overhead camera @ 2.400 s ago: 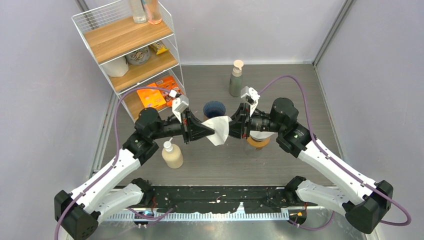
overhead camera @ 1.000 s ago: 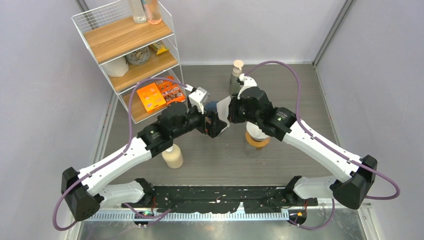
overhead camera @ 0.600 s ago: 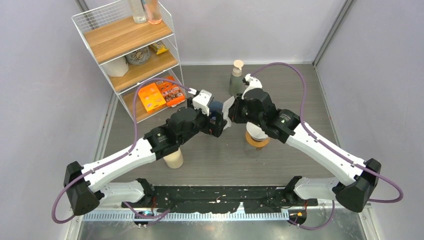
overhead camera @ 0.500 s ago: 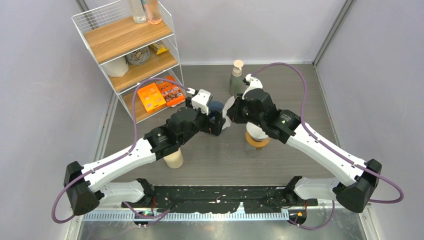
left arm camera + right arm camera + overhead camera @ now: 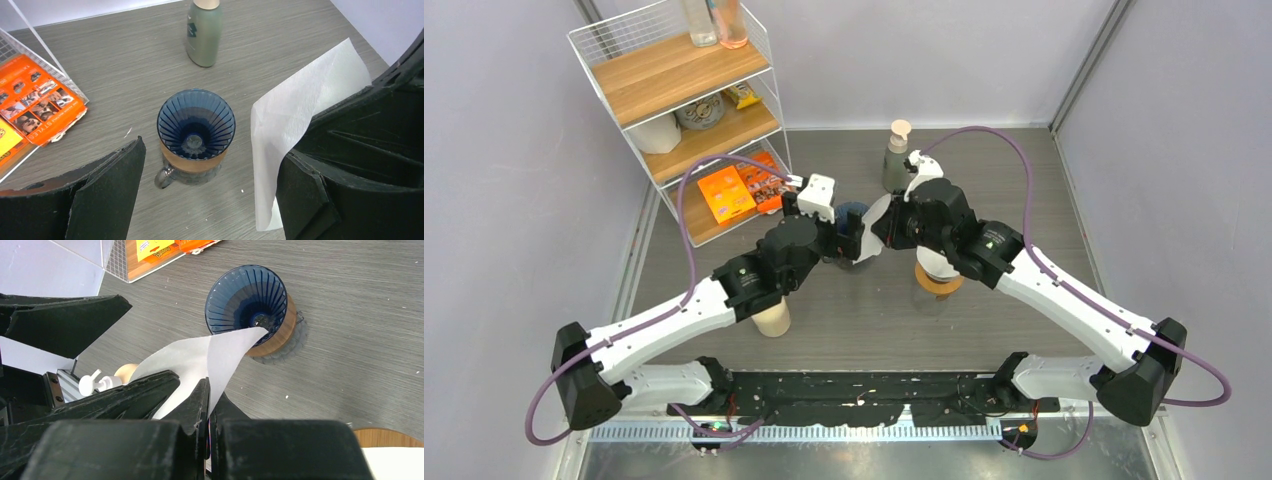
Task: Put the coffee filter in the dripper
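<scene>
The dark blue ribbed dripper (image 5: pixel 196 125) stands upright on the table, with a tan band round its base and an empty cone. In the top view only a sliver of the dripper (image 5: pixel 855 209) shows behind the grippers. My right gripper (image 5: pixel 207 405) is shut on the white paper coffee filter (image 5: pixel 200 360), whose pointed end reaches toward the dripper (image 5: pixel 247 295) rim from the near side. My left gripper (image 5: pixel 207 200) stands open above and in front of the dripper; the filter (image 5: pixel 300 115) hangs by its right finger. The two grippers meet at mid-table, left (image 5: pixel 852 240) and right (image 5: pixel 886 228).
A wire shelf rack (image 5: pixel 674 90) with orange packets (image 5: pixel 35 105) stands at the back left. A grey-green pump bottle (image 5: pixel 896 160) is behind the dripper. A cream soap bottle (image 5: pixel 772 318) sits under the left arm, and a glass vessel with a wooden collar (image 5: pixel 939 282) sits under the right arm.
Both grippers have moved from mid-table back toward the dripper, the right one carrying the filter. In the last half second the left gripper shifted slightly left; the right barely moved.
</scene>
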